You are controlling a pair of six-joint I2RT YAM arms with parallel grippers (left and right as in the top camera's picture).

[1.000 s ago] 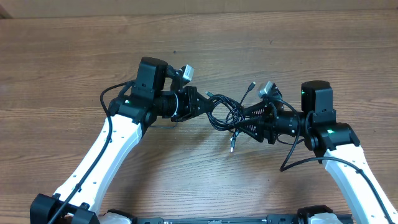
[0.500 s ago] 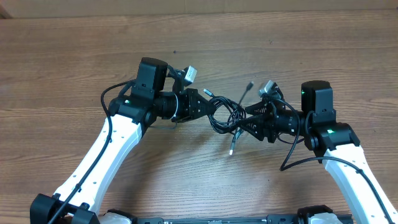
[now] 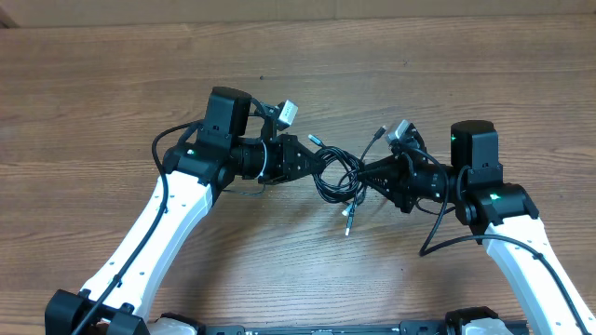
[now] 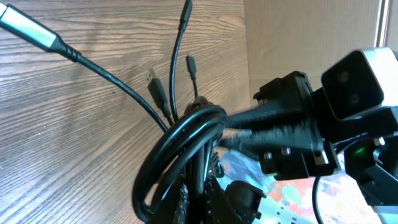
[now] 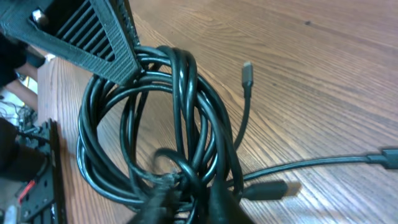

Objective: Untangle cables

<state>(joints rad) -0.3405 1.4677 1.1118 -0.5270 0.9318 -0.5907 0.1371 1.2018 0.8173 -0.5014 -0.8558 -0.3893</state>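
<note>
A tangled coil of thin black flexible cables [image 3: 337, 175] was held between two white-and-black robot arms, above the middle of a brown wood-grain table [image 3: 112, 74]. The left gripper [image 3: 310, 164] was clamped on the coil's left side, its fingers narrowed tightly around several looped strands. The right gripper [image 3: 366, 175] faced it from the opposite side, its fingers pinched together on the right edge of the loops. The two grippers sat near each other, with only the coil between them. Loose ends stuck out of the tangle. One small dark plug tip [image 3: 379, 130] pointed away beside the right gripper, and one silvery plug [image 3: 348, 221] dangled toward the near edge.
</note>
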